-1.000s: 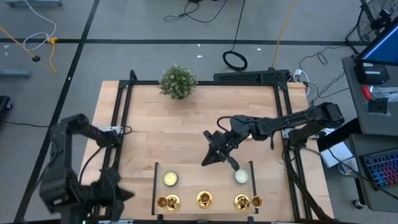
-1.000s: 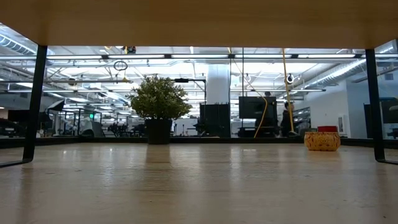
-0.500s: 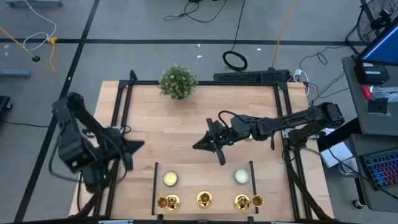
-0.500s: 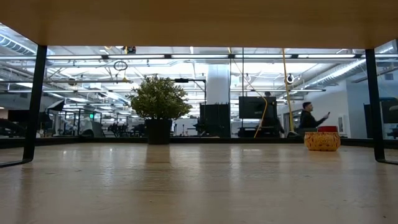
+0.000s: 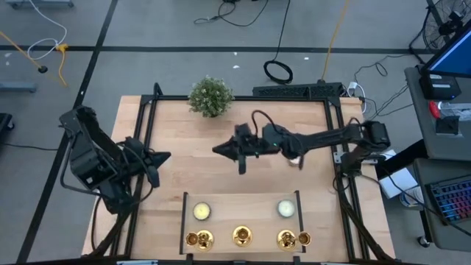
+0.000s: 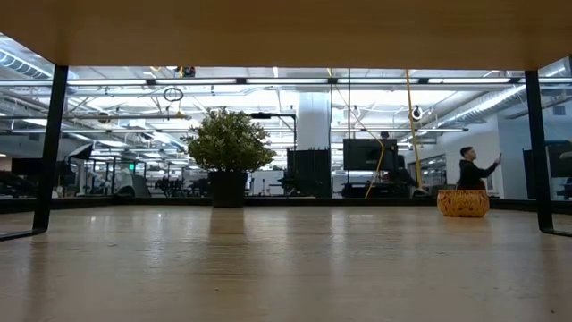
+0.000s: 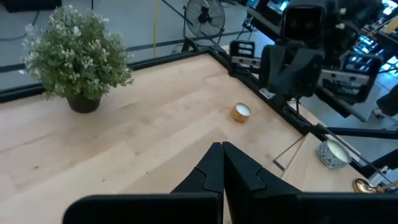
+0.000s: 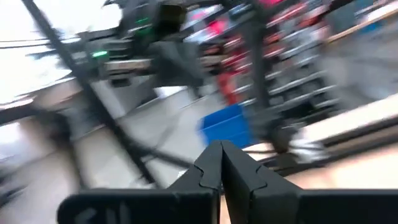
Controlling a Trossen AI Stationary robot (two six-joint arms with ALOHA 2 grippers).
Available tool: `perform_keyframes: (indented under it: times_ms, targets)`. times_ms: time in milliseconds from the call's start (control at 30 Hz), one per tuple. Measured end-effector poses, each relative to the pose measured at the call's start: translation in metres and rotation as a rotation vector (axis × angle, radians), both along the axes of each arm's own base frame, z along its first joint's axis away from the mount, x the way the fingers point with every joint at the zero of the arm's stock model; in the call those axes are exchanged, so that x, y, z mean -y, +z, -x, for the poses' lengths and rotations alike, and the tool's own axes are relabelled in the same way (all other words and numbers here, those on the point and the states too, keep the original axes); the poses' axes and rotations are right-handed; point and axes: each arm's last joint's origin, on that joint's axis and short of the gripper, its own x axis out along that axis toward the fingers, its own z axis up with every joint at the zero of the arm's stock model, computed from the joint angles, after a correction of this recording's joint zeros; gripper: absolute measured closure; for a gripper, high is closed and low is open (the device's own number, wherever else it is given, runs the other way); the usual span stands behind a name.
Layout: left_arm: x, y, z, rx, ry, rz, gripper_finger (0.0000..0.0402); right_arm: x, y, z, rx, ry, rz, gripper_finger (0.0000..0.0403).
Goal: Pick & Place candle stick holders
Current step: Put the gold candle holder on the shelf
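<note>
- The wooden table (image 5: 221,158) is the biggest thing here. A green plant (image 5: 210,96) stands at its far edge, a bit to the left.
- The left arm has swung up from the near left corner. Its left gripper (image 5: 163,156) now hangs over the left edge of the table. Its two fingers are pressed tight together and hold nothing.
- The right arm has pulled back from the tray. Its right gripper (image 5: 218,150) now hangs over the middle of the table, pointing left. Its fingers are pressed together too, and they are empty.
- A flat tray (image 5: 243,205) sits at the near edge of the table. It holds two small round candles: a yellow candle (image 5: 201,212) on the left and a white candle (image 5: 286,209) on the right.
- The candle stick holders (image 5: 241,236) are small things. The three shiny gold ones stand in a row along the near edge of the tray.
- Both arms are now away from the tray with nothing in them. I think no holder is being picked up yet, so an arm must go back down to grab one.
</note>
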Motion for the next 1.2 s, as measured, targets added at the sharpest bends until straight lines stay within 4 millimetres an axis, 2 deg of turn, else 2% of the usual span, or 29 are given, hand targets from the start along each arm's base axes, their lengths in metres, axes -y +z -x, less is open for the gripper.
perform_keyframes:
  times_ms: [133, 333, 500, 633, 733, 967, 1100, 1200]
  targets:
    - [0.001, 0.0, -0.001, -0.007, -0.007, 0.025, 0.0401, 0.002, 0.0, -0.02, 0.007, 0.291, 0.009, 0.0403]
    - [0.002, 0.0, -0.001, -0.006, -0.008, 0.03, 0.0401, -0.007, -0.014, -0.045, -0.025, 0.737, 0.029, 0.0403]
    - [0.002, 0.0, -0.001, -0.008, -0.008, 0.038, 0.0401, -0.017, -0.034, -0.051, -0.053, 0.972, 0.023, 0.0403]
    - [0.003, -0.001, -0.001, -0.019, -0.011, 0.058, 0.0401, -0.022, -0.038, -0.049, -0.068, 1.148, 0.018, 0.0403]
    - [0.003, -0.001, -0.002, -0.016, -0.013, 0.071, 0.0401, -0.029, -0.035, -0.047, -0.03, 1.214, 0.056, 0.0403]
    - [0.004, -0.001, -0.002, -0.005, -0.002, 0.107, 0.0401, -0.052, -0.022, -0.04, 0.222, 1.242, 0.243, 0.0403]
    - [0.005, -0.002, -0.002, -0.017, 0.006, 0.158, 0.0401, -0.064, -0.024, -0.038, 0.3, 1.242, 0.312, 0.0403]
    - [0.006, -0.002, -0.002, -0.029, 0.01, 0.195, 0.0401, -0.067, -0.031, -0.039, 0.335, 1.157, 0.343, 0.0403]
